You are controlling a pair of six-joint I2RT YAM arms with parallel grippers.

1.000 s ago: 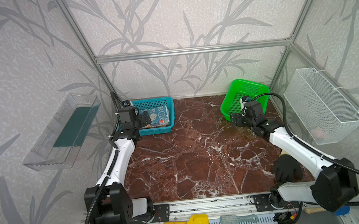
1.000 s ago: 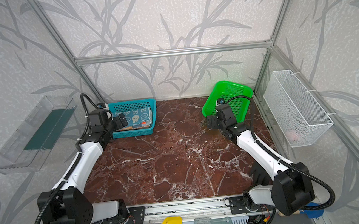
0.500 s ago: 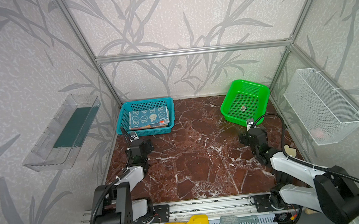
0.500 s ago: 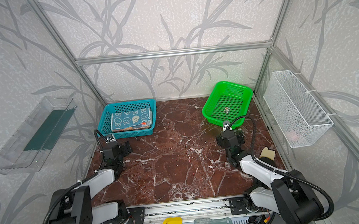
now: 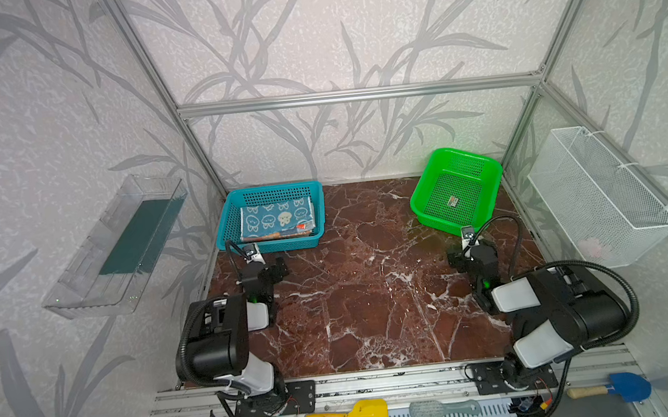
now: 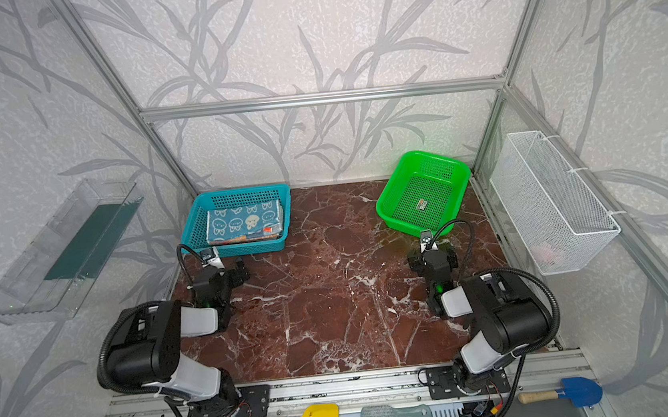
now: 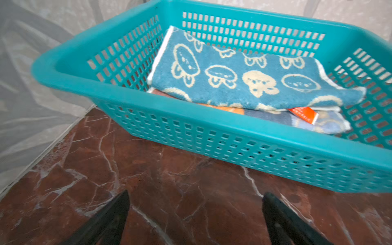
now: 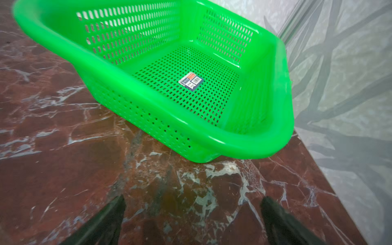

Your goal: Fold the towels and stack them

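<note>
My left gripper [image 7: 195, 197] and right gripper [image 8: 193, 201] gape empty. Folded towels [image 7: 244, 78] sit stacked in the teal basket [image 7: 169, 110] just ahead of the left. Stacking looks finished; nothing needs grasping.

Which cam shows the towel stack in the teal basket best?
Left wrist view: the towel stack is close and sharp, blue bunny towel on top, orange and paler layers at its edge. Both top views show it small, inside the teal basket. Right wrist view shows the green basket, no towels.
</note>
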